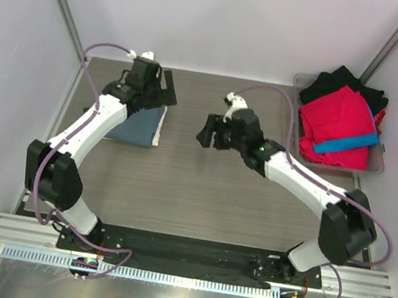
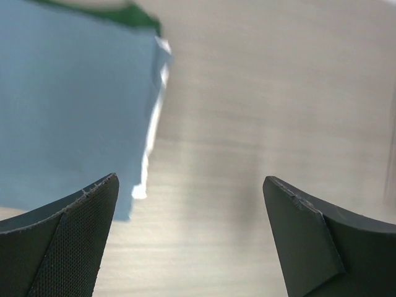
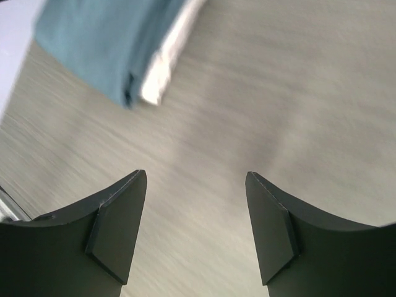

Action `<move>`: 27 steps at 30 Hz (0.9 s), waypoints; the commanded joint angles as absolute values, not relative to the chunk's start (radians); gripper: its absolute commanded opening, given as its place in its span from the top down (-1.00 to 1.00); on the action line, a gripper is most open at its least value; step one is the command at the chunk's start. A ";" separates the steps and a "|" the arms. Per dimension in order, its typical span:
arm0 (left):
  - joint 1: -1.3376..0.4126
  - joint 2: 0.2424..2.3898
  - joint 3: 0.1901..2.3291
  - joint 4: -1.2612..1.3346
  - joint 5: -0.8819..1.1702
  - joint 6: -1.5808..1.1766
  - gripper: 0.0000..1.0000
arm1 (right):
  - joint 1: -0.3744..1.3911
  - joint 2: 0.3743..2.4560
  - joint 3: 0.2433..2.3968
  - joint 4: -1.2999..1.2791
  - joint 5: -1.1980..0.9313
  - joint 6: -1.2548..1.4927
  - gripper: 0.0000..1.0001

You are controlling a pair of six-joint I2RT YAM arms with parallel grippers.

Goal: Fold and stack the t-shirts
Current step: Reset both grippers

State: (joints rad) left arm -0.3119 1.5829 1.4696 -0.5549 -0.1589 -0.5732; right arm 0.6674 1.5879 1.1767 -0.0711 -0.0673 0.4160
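A folded stack lies at the table's left: the slate blue-grey t-shirt point(image 1: 137, 129) on top, a cream-white t-shirt edge point(image 1: 159, 133) under it. In the left wrist view the blue-grey shirt point(image 2: 68, 105) shows with the white edge point(image 2: 154, 124) and a dark green corner point(image 2: 133, 15). My left gripper point(image 1: 166, 91) is open and empty above the stack's far right corner point(image 2: 190, 182). My right gripper point(image 1: 206, 131) is open and empty over bare table right of the stack point(image 3: 196, 176). Its view shows the blue-grey shirt point(image 3: 111, 43) and white edge point(image 3: 167, 62).
A grey bin point(image 1: 380, 162) at the back right holds a red shirt point(image 1: 338, 119), a black shirt point(image 1: 344, 80) and a bright blue one point(image 1: 345, 143). White walls close the table on three sides.
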 commanded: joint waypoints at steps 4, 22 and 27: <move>-0.402 1.707 1.446 -0.497 -0.098 -0.569 -0.97 | 0.669 1.310 0.858 -0.005 0.061 0.410 -0.42; -0.402 2.149 1.652 -0.606 -0.245 -0.575 -0.93 | 0.669 0.989 0.535 -0.044 0.120 0.498 -0.57; -0.290 2.043 1.511 -0.551 -0.210 -0.607 -0.95 | 0.669 0.979 0.531 -0.072 0.184 0.491 -0.64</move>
State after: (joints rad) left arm -0.3679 2.1143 1.5761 -0.5396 -0.1833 -0.5781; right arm 0.6674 1.0061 0.5285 -0.0898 0.1234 0.4816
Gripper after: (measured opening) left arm 0.971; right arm 0.819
